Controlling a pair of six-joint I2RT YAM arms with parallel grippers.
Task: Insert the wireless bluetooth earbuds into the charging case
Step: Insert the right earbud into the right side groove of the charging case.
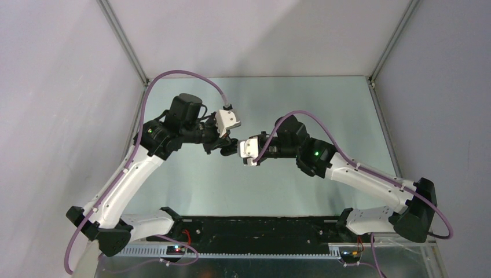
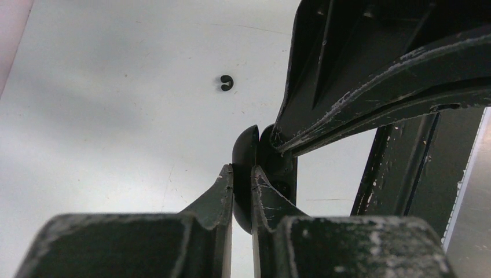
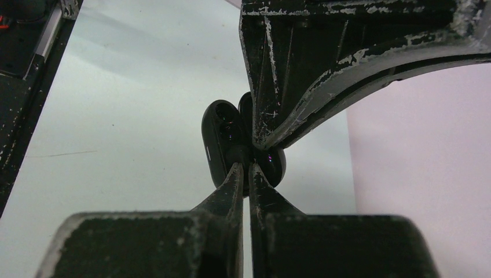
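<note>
Masking the charging case (image 3: 220, 136): left hand (image 2: 242, 171), right hand (image 3: 244, 168); clip (image 2: 226, 83) beyond.

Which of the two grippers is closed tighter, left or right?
The right gripper: its fingers almost meet at the charging case, a bare slit between them. The left gripper shows a wider gap, filled by the case's thin black shell.

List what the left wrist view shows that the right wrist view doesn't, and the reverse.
Left wrist only: a small black C-shaped clip lying on the table. Right wrist only: the glossy, reflective face of the black case. Both: the case pinched by the left tool next to the right tool.
</note>
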